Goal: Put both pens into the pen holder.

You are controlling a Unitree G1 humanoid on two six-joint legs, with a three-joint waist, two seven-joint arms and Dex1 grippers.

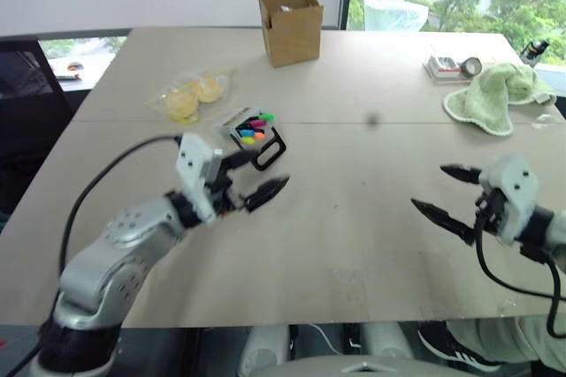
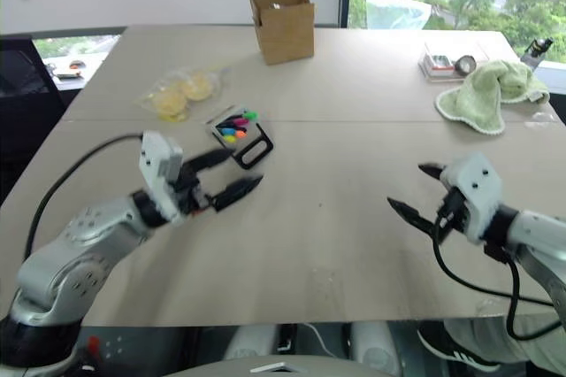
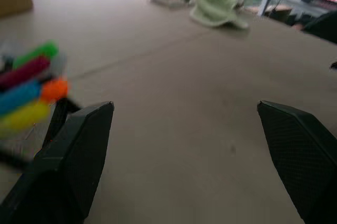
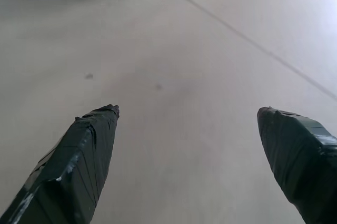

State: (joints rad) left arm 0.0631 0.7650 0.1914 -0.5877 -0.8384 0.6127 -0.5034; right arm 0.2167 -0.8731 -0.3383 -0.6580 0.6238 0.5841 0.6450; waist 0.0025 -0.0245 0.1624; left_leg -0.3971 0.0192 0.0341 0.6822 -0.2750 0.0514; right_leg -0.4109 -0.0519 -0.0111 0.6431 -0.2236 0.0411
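Since the pens already sit bunched in the pen holder, toward the table's far left, I hold my left gripper wide and empty just near it, my right gripper equally wide nearer the right edge. The holder lies tipped, its long axis slanting from its looped base toward the far-left corner.

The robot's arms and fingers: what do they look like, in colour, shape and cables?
Both arms are silver-grey metal with rounded joints. Each wrist carries a white boxy housing, and a black cable loops along each arm. The left gripper and the right gripper each have two black, pointed, tapering fingers. The left fingers have a fine textured surface; the right fingers look wrapped in dark tape.
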